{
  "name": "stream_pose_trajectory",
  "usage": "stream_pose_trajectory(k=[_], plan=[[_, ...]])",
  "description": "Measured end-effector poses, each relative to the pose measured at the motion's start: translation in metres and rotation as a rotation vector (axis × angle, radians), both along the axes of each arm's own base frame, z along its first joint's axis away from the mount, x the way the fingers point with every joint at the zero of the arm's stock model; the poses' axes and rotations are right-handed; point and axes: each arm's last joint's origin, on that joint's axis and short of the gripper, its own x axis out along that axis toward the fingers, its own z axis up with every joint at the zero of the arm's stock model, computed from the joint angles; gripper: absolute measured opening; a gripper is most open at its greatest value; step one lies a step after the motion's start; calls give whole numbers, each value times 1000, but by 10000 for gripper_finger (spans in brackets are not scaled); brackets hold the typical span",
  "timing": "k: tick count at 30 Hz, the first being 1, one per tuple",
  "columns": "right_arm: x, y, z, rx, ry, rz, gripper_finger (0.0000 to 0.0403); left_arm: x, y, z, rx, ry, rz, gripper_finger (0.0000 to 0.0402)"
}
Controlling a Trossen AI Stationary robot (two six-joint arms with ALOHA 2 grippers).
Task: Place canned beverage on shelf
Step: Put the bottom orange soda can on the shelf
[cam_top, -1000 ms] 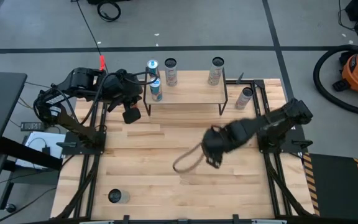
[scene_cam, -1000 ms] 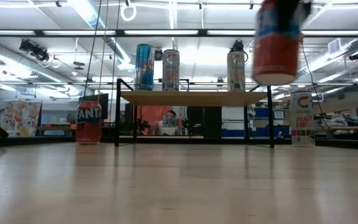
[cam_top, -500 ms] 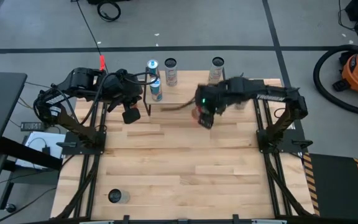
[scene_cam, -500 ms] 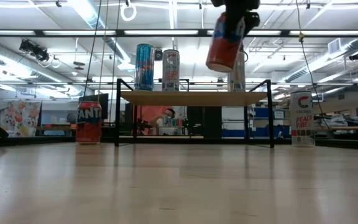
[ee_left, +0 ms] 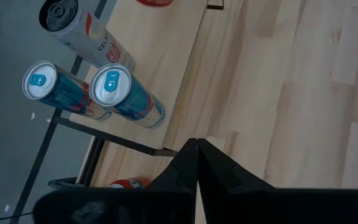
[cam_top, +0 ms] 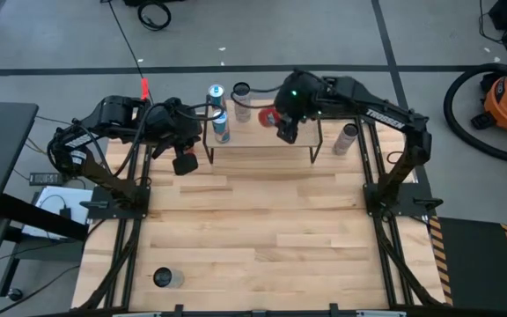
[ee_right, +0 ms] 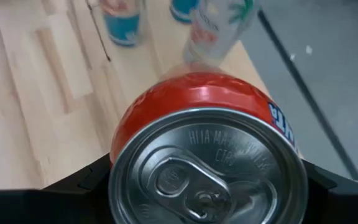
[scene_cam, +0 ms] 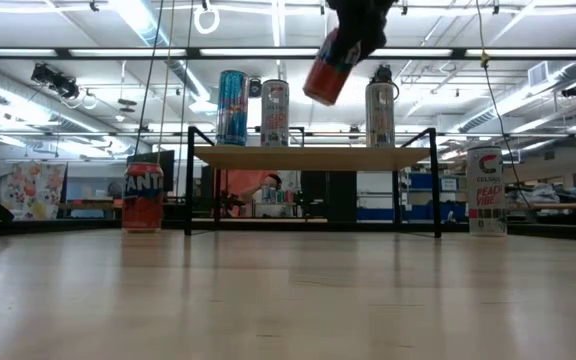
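Note:
A red can (cam_top: 268, 117) hangs tilted above the light-wood shelf (cam_top: 262, 141), with my right gripper (cam_top: 280, 121) closed on it; the low view shows the can (scene_cam: 326, 68) clear above the shelf board (scene_cam: 313, 157). On the shelf stand two blue cans (ee_left: 114, 87), a white-and-red can (cam_top: 241, 101) and a pale can (cam_top: 306, 99). My left gripper (cam_top: 186, 161) hangs shut, holding nothing, just off the shelf's left end. My right gripper pinches the red can by its side wall (ee_right: 122, 140) just below the top rim, one finger (ee_right: 82, 182) on each side. The fingers slant down from above and from the table's right. The can hangs lifted clear of the shelf, tilted, its lid toward the wrist.
A red Fanta can (scene_cam: 143, 197) stands on the table left of the shelf, under my left arm. A white can (cam_top: 348, 138) stands on the table right of the shelf. Another can (cam_top: 165, 278) stands near the table's front left corner. The middle of the table is bare wood.
My right gripper has carried the red can from above the table's middle toward the far edge and up, then leftward over the shelf. The can, upright before, now hangs tilted. My left arm has kept still.

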Motion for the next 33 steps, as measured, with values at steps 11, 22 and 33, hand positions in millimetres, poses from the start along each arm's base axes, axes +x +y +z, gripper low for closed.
stream_pose_trajectory(k=[11, 22, 33], plan=[[16, -11, -25, -8, 129, 84, 299, 0, 0, 0, -23, -15, 34, 9], [11, -26, -35, 37, 200, 70, 299, 0, 0, 0, -26, -18, 39, 9], [10, -40, -51, 125, 263, 54, 299, 0, 0, 0, 0, 1, -1, 9]])
